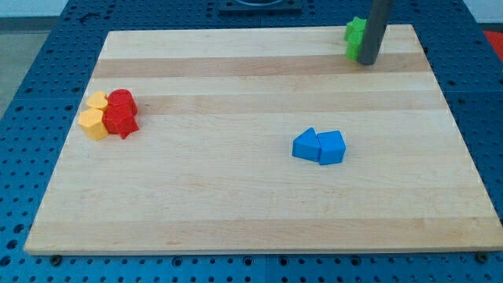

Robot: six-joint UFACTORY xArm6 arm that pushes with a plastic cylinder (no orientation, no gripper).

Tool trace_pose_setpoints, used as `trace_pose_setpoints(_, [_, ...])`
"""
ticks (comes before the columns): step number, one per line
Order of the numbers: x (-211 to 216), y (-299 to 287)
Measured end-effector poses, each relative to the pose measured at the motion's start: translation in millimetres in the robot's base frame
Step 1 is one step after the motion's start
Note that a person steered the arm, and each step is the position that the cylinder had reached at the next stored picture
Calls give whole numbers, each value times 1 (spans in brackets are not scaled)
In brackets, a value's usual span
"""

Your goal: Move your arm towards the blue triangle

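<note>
Two blue blocks touch each other right of the board's middle. The left one [306,145] looks like the blue triangle; the right one [332,147] is a blue cube. My tip [367,60] rests on the board near the view's top right, well above and to the right of the blue blocks. It stands right against two green blocks [355,38], which the rod partly hides.
At the view's left, a red cylinder [122,101] and a red star-like block [120,121] sit bunched with two yellow blocks [95,115]. The wooden board [236,212] lies on a blue perforated table [31,94].
</note>
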State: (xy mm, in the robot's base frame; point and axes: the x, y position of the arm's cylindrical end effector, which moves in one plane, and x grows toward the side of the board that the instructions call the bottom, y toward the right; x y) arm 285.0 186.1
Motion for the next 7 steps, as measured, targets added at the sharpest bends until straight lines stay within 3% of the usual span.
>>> trace_pose_setpoints(1, [-3,0])
trace_pose_setpoints(2, [21,-20])
trace_pose_setpoints(3, [34,-80])
trace_pose_setpoints(4, [67,-141])
trace_pose_setpoints(5, [130,-196])
trace_pose_setpoints(6, [190,-226])
trace_pose_setpoints(7, [224,-201])
